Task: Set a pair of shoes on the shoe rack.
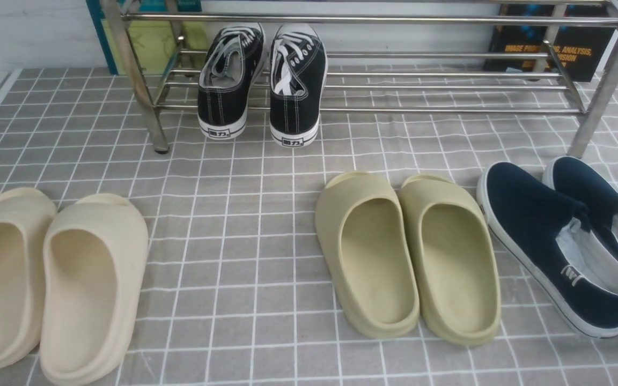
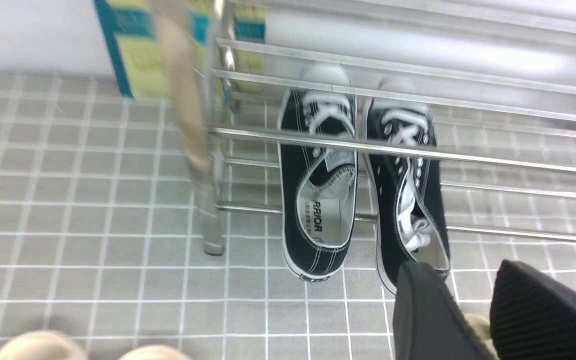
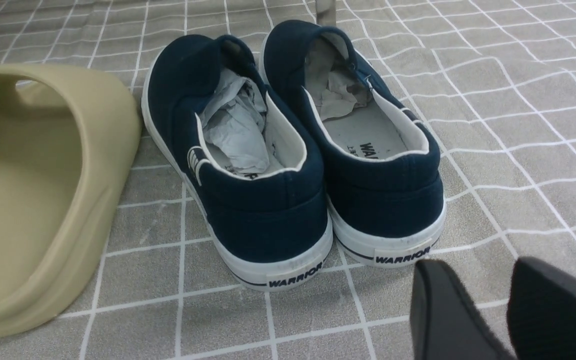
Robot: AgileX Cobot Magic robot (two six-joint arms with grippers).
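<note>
Left tool (image 2: pixel 460 280) and right tool (image 3: pixel 473 280) hang with jaws apart, holding nothing; just beyond the right one, navy slip-ons (image 3: pixel 263 210) read "WARRIOR" on their heels. Farther back, the pair of shoes (image 1: pixel 295 86) rests on the lowest bars of the shoe rack (image 1: pixel 448 110), heels overhanging the front.

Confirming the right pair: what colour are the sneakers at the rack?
The sneakers are black with white laces, stitching and soles; front view shows it best.
</note>
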